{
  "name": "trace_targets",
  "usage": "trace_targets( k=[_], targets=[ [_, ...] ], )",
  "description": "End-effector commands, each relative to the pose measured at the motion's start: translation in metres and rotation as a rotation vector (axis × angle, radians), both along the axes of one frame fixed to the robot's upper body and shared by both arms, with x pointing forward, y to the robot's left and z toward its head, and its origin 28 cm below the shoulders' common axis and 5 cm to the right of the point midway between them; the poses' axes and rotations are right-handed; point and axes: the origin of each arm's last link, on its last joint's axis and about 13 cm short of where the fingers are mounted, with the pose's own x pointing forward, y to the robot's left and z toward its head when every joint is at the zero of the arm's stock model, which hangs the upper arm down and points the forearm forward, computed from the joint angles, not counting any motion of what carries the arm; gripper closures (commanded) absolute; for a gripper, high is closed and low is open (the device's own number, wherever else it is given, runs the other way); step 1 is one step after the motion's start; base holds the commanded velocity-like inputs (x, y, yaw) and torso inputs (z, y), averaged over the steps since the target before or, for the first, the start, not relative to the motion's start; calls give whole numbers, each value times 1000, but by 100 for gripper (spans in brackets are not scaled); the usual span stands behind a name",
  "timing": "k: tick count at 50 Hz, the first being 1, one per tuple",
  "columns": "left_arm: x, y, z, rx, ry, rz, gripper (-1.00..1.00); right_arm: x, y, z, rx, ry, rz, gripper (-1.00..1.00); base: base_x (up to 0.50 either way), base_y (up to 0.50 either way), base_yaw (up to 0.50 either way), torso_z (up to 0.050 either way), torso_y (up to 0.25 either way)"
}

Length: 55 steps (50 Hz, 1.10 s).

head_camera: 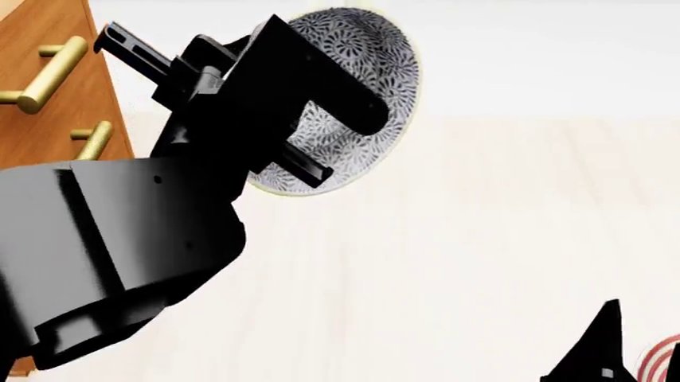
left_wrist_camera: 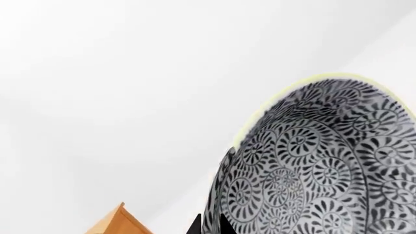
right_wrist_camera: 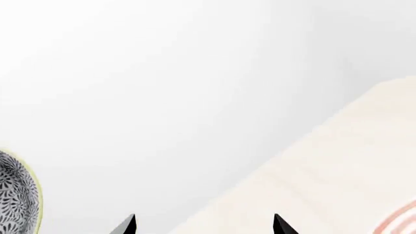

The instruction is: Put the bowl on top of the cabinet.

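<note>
Orange-brown wood of the cabinet (head_camera: 48, 87) fills the head view's left edge, its top out of sight, so the carry step looks to be in hand; next the bowl must likely rise above that top and go level. Raised and bent, the left arm (head_camera: 117, 239) holds the left gripper (head_camera: 302, 131) clamped on the bowl (head_camera: 361, 79), which is tilted on edge in the air beside the drawer fronts. Low down, the right gripper (right_wrist_camera: 202, 225) has its fingers apart, holding nothing.
</note>
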Motion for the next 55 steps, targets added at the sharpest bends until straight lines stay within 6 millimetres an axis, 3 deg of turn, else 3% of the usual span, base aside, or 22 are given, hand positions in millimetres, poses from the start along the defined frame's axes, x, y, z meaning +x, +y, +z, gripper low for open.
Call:
trace_targets(
  k=[1, 17, 34, 55],
  targets=[
    [15, -2, 30, 76, -121, 33, 100, 18, -7, -17, 64, 49, -32, -100, 0, 0, 0, 0, 0],
    [45, -6, 81, 123, -128, 83, 100, 28, -13, -22, 77, 88, -63, -100, 0, 0, 0, 0, 1],
    [46, 5, 131, 96, -145, 88, 100, 33, -16, -24, 80, 100, -86, -100, 0, 0, 0, 1, 1],
    [53, 28, 159, -40, -79, 61, 100, 41, -20, -30, 90, 132, -101, -100, 0, 0, 0, 0, 0]
  ],
)
